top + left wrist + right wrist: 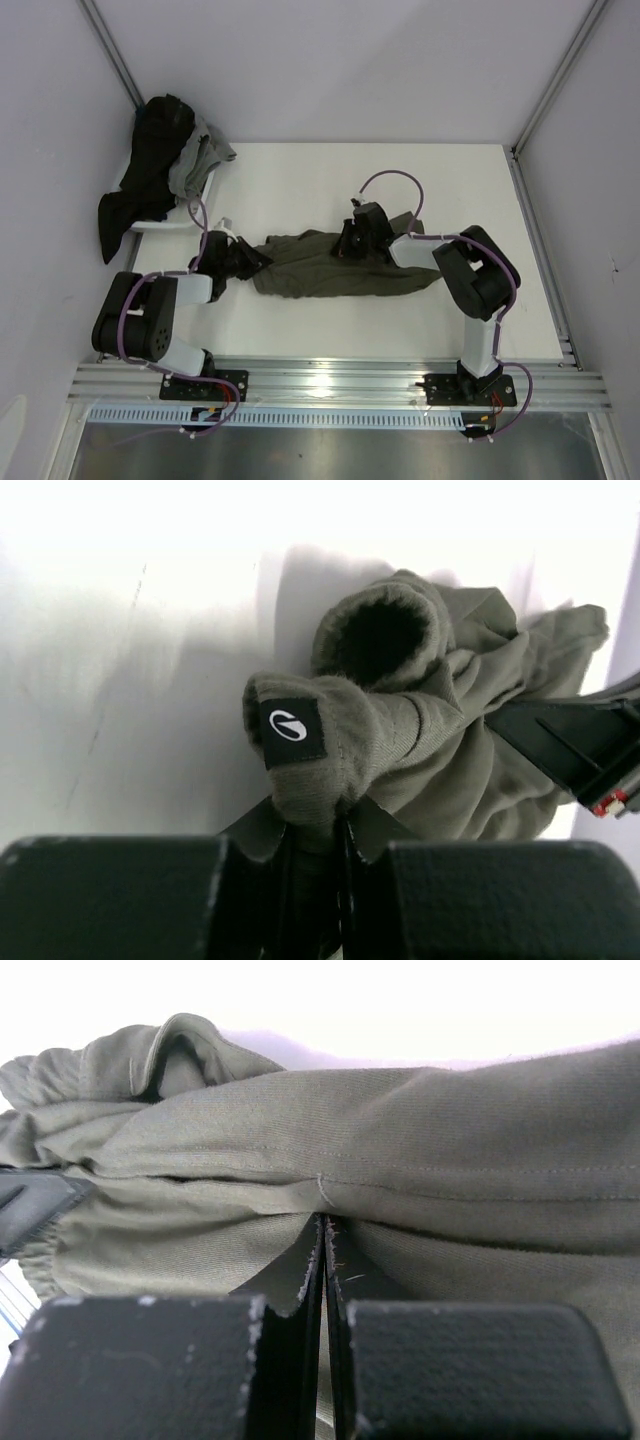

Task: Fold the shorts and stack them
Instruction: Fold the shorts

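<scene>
The olive-green shorts (pixel 330 268) lie crumpled across the middle of the white table. My left gripper (pixel 245 258) is at their left end. In the left wrist view it (pixel 318 825) is shut on a bunched hem of the shorts (pixel 430 750), just below a small black label (pixel 292 730). My right gripper (pixel 352 240) sits on the far edge of the shorts, right of the middle. Seen from the right wrist, its jaws (pixel 322 1225) are pressed together with a fold of the shorts (pixel 400 1130) drawn into the tips.
A heap of dark and grey clothes (pixel 165 170) sits at the back left corner over a white holder (pixel 160 228). An aluminium rail (pixel 340 380) runs along the near edge. Grey walls close in on both sides.
</scene>
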Action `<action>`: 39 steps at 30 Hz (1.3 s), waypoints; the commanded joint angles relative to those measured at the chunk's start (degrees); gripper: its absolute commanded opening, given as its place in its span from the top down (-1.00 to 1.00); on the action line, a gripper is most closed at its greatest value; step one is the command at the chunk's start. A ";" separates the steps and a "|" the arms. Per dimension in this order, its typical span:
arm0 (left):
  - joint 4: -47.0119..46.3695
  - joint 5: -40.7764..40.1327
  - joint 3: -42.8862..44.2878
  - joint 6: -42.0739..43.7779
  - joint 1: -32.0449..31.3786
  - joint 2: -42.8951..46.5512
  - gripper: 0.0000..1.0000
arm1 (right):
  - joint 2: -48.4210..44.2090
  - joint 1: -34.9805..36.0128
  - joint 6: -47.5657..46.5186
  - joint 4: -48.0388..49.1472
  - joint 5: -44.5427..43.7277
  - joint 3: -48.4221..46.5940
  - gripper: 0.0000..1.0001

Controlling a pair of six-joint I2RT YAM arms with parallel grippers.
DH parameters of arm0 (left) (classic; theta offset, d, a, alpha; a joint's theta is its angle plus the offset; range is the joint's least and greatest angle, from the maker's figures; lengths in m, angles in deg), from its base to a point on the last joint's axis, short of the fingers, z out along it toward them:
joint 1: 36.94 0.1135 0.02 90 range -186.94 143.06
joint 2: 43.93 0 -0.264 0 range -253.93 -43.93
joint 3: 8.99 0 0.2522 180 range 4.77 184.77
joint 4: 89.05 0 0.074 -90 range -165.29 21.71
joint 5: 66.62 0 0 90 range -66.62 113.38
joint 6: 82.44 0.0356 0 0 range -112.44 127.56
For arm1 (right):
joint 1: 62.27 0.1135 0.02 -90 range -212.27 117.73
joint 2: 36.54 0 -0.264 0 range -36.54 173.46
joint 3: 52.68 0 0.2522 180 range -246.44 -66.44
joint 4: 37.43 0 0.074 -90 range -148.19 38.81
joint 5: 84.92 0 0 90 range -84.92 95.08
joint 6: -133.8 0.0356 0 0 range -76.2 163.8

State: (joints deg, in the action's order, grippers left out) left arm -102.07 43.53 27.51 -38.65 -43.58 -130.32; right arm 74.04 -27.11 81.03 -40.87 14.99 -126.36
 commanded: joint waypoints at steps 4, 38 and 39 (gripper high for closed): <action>24.39 -10.73 9.51 8.15 -1.01 6.23 1.00 | -0.28 2.19 -3.04 -3.03 -4.55 -2.04 1.00; 69.76 -33.76 38.69 10.97 -4.62 15.20 1.00 | -1.33 12.57 -5.33 -25.96 -2.53 -22.17 0.96; 69.68 -34.03 38.69 10.97 -4.62 15.11 1.00 | -1.95 12.57 -5.33 -26.84 -2.18 -21.73 0.96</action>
State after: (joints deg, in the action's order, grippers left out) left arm -33.12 11.90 63.27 -29.28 -48.04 -115.20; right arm 76.71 -14.65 77.54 -60.78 9.57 -146.16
